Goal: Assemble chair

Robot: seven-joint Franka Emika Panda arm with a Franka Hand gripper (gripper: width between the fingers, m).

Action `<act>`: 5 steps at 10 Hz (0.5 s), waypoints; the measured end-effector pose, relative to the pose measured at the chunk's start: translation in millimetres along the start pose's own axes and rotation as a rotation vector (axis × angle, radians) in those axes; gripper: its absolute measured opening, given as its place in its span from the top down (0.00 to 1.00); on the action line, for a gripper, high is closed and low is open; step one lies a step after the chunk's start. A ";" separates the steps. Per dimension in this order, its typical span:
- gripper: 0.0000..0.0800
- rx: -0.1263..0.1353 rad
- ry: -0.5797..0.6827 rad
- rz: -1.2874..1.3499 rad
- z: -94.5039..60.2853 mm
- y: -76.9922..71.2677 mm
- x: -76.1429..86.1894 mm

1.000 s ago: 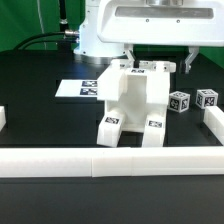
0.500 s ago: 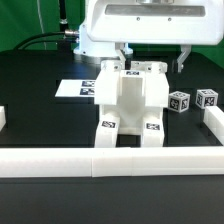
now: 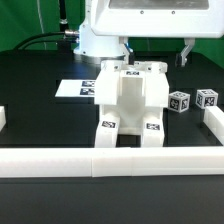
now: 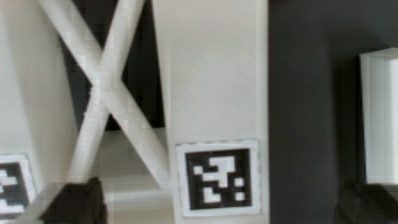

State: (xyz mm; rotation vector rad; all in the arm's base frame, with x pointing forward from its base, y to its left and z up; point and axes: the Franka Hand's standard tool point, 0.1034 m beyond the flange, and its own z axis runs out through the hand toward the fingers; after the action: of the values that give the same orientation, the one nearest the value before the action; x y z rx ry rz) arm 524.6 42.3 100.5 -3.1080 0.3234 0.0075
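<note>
Tool (image 3: 156, 55) hangs wide open and empty above the part-built chair (image 3: 135, 100).

The chair is stood mid-counter (image 3: 40, 110), its feet just behind the front rail (image 3: 110, 160), with the marker board (image 3: 80, 88) behind it toward the exterior view's left. Nothing is gripped; the fingers are held apart level with the chair's top. Two loose cubes (image 3: 180, 101) are seen near the chair on the exterior view's right. Step is judged as between placements; next, the chair probably has to be nudged toward the front rail.

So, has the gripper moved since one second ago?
Barely. The gripper has stayed nearly still: its fingertips were level with the top of the chair, and they still are.
</note>
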 end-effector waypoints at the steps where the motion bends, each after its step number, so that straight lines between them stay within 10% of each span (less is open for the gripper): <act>1: 0.19 -0.005 -0.003 -0.002 4.1 0.2 2.1; 5: 0.19 -0.014 0.009 -0.004 10.6 -0.9 22.2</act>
State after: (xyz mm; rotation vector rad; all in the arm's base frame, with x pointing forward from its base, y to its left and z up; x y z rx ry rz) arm 546.5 38.7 89.7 -3.1238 0.3190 -0.0046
